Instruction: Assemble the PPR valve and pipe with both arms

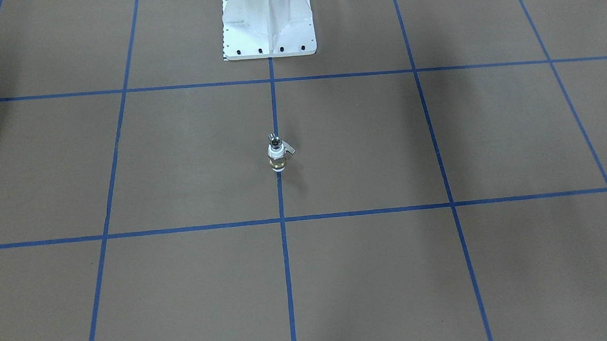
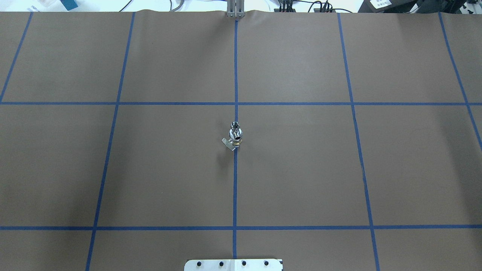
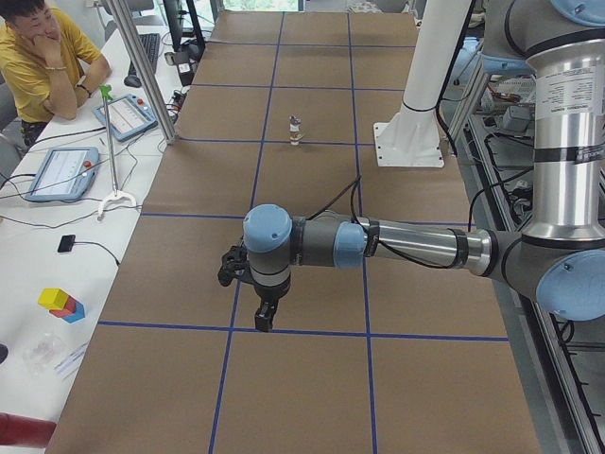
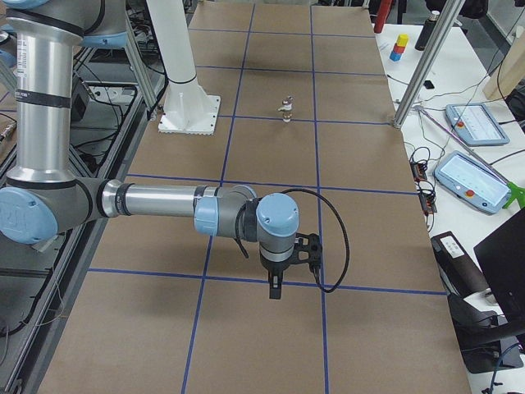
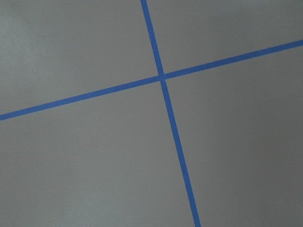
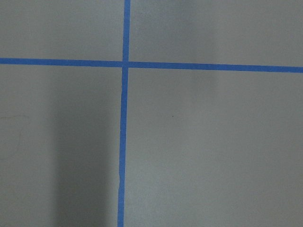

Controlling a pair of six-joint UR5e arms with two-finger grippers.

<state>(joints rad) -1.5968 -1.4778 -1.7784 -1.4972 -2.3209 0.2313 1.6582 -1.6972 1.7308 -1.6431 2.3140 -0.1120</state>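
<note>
The PPR valve [image 1: 277,159], with white ends, a brass ring and a grey side lever [image 1: 290,150], stands upright on the centre tape line. The silvery pipe [image 1: 275,140] sits on its top end, joined to it. The pair also shows in the overhead view [image 2: 235,136] and small in both side views [image 3: 296,130] [image 4: 285,107]. My left gripper [image 3: 265,320] shows only in the left side view, pointing down over the table far from the valve. My right gripper [image 4: 276,289] shows only in the right side view, likewise far off. I cannot tell whether either is open or shut. Both wrist views show only paper and tape.
Brown paper with a blue tape grid [image 2: 235,188] covers the table. The white pedestal base [image 1: 268,22] stands at the robot's edge. An operator [image 3: 43,57], tablets [image 3: 61,170] and coloured blocks [image 3: 61,305] are on a side table beyond the far edge.
</note>
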